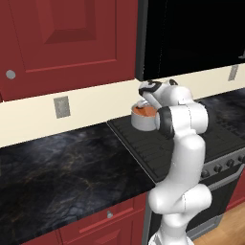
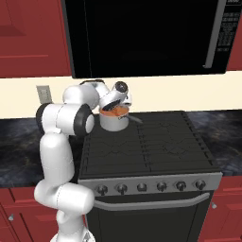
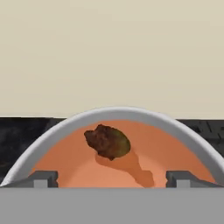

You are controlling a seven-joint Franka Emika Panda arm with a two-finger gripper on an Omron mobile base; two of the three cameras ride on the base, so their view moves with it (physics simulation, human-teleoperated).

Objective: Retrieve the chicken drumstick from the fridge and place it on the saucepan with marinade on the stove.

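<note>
Inside the saucepan (image 3: 118,114), the chicken drumstick (image 3: 108,141) lies in marinade (image 3: 166,148).

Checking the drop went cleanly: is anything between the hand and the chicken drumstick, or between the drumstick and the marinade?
Nothing visible. The chicken drumstick already lies in the marinade inside the saucepan, and the open hand has a clear gap to it.

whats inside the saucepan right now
In the saucepan lies orange-red marinade with the chicken drumstick in it, dark thick end above the surface, thin end sunk under the liquid. The pan's bottom is covered by the marinade. The open pincer hovers just above.
</note>
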